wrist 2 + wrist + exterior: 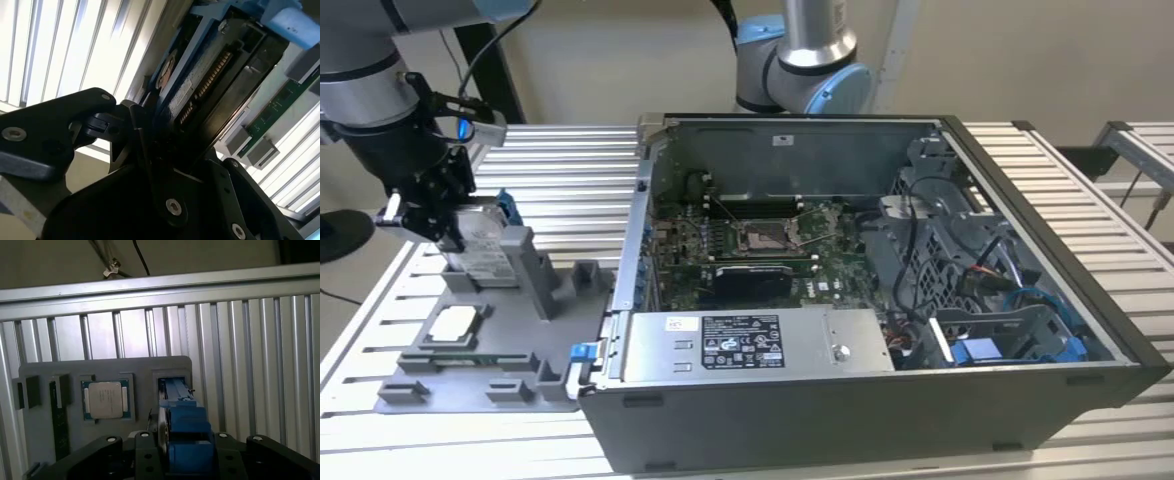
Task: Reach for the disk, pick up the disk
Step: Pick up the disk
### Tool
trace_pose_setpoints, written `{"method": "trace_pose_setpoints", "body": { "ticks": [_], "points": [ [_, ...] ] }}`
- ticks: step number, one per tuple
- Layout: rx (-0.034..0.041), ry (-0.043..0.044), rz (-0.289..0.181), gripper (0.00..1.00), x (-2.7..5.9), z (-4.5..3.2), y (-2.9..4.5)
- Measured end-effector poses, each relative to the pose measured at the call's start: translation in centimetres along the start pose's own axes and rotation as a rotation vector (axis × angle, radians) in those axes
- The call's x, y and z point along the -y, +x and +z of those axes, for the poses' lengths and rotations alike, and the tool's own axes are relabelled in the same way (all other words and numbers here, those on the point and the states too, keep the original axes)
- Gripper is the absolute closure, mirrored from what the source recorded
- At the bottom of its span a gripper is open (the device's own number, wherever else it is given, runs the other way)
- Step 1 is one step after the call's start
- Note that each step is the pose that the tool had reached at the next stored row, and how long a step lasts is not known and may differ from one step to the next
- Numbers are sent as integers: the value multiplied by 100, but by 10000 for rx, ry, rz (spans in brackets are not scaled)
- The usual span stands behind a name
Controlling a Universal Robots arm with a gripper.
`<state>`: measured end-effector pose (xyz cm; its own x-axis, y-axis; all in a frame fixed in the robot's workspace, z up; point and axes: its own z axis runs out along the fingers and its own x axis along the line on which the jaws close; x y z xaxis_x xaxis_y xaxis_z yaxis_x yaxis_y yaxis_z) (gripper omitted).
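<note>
fingers: in the second wrist view the dark fingers [142, 145] sit one on each flat face of the disk [200, 95]. they look pressed against it, so i judge them clamped on the disk rather than apart.
gripper: in the exterior view the gripper [450, 235] hangs straight down over the disk's top edge, at the exterior view's left.
disk: it stands on edge in a slot of the grey fixture tray [520, 335], label face toward the exterior view's camera. its blue bracket [508, 208] runs along its edges, and its lower end looks seated in the slot.
bracket: in the first wrist view the blue bracket [186, 432] lies between the two black finger mounts, and runs down into the slot.
neighbours: the cpu chip [454, 325] lies flat in its own pocket, nearer than the disk on the same tray. the open computer case [881, 400] stands just beside the tray at the exterior view's right.
step in hand: the reach looks finished and the grasp made, but the lift has not begun.
next move calls for: a straight pull up along the slot, keeping the disk upright so the bracket does not bind on the slot walls.
</note>
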<state>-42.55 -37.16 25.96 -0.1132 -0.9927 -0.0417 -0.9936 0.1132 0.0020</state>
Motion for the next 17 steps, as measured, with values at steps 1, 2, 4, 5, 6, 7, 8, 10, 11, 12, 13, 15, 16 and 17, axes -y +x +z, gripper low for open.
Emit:
{"method": "trace_pose_setpoints", "body": {
  "ticks": [1, 2, 4, 5, 6, 7, 8, 10, 11, 12, 13, 15, 16, 17],
  "points": [
    [5, -1, 0, 100, 0, 0, 0],
    [9, -1, 0, 100, 0, 0, 0],
    [19, -2, 0, 100, 0, 0, 0],
    [23, -2, 0, 100, 0, 0, 0],
    [28, -3, 0, 100, 0, 0, 0],
    [32, -2, 0, 100, 0, -4, 0],
    [34, -1, 0, 100, 0, -14, 0],
    [31, -3, 0, 100, 0, -53, -2],
    [30, -4, 0, 100, 0, -79, -3],
    [31, -3, 0, 100, 0, -108, -4],
    [31, -3, 1, 100, 0, -139, -6],
    [31, -4, 0, 100, 0, -203, -8],
    [31, -4, 1, 100, -1, -241, -10],
    [31, -3, 0, 100, 0, -277, -11]
  ]
}}
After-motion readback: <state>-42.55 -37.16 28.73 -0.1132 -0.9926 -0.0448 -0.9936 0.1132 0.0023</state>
